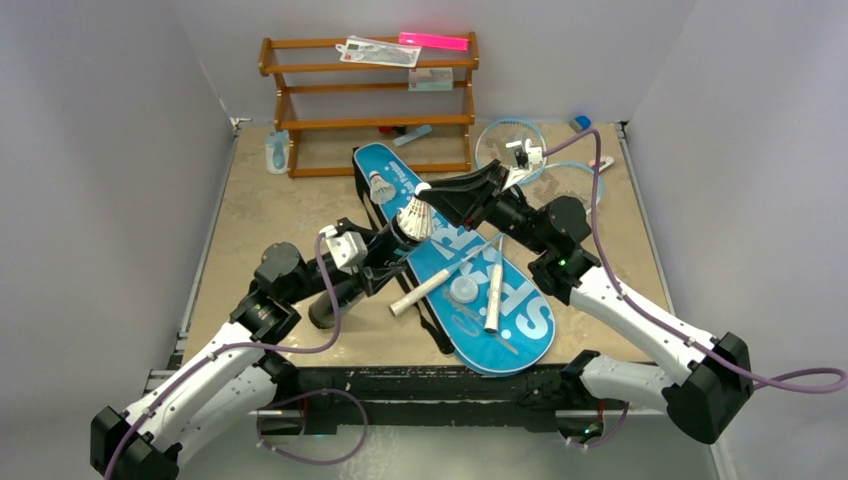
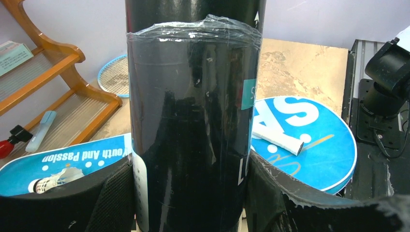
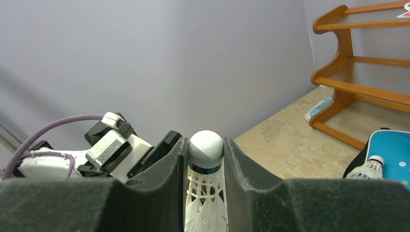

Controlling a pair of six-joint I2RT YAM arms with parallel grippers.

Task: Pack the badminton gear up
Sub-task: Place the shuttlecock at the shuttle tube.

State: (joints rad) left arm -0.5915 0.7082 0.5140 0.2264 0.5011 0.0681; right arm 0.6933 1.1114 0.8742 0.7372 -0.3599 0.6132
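My left gripper (image 2: 193, 195) is shut on the long black tube (image 2: 193, 111), which fills the left wrist view; from above, the gripper (image 1: 375, 255) holds it tilted over the bag's left edge. My right gripper (image 3: 205, 154) is shut on a white feather shuttlecock (image 3: 205, 150), cork forward. From above, that shuttlecock (image 1: 415, 218) hangs at the tube's upper end. The blue "SPORT" bag (image 1: 520, 320) lies diagonally on the table. A second shuttlecock (image 1: 380, 187) rests on its far end. Two white racket handles (image 1: 430, 285) (image 1: 493, 290) lie on the bag, and light-blue racket heads (image 1: 505, 145) show at the back right.
A brown wooden rack (image 1: 370, 100) stands at the back with papers and a pink strip on top. A small round clear lid (image 1: 463, 290) lies on the bag between the handles. Small blue bits lie at the back left (image 1: 277, 152) and back right (image 1: 580, 122).
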